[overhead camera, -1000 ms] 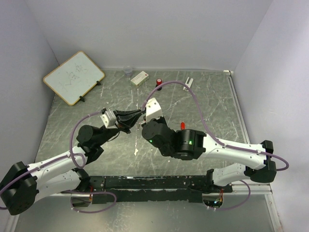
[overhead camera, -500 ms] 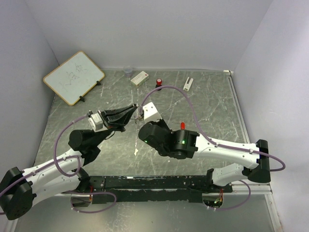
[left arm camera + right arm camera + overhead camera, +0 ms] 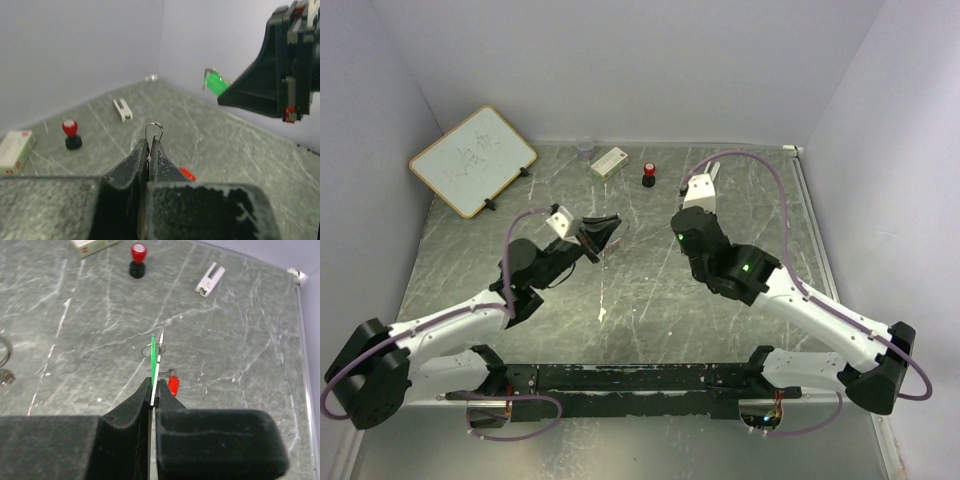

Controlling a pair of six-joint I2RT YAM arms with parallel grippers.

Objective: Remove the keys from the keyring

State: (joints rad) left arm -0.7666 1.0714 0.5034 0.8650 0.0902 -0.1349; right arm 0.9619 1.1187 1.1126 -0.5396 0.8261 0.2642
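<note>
My left gripper [image 3: 605, 235] [image 3: 150, 145] is shut on the keyring [image 3: 154, 131], a thin silver wire loop that pokes out past its tips. Off to its right, my right gripper [image 3: 155, 385] [image 3: 223, 98] is held above the table, shut on the green key [image 3: 153, 357] [image 3: 215, 82]. The blade points outward. In the top view its fingers are hidden under the right wrist [image 3: 698, 200]. The red key [image 3: 173, 384] [image 3: 186, 173] lies loose on the table between the two grippers. A small silver ring [image 3: 149, 351] shows by the green key; I cannot tell whether it is attached.
At the back stand a black cylinder with a red cap [image 3: 648, 176] [image 3: 138, 260], a white clip [image 3: 210, 279] [image 3: 122, 109] and a white box [image 3: 609, 161]. A whiteboard [image 3: 472, 160] leans at the back left. Purple cables loop over both arms.
The grippers, which met at the table's middle, have pulled apart. The right one went right and back with the green key. The left one sank a little and holds only the wire loop.
</note>
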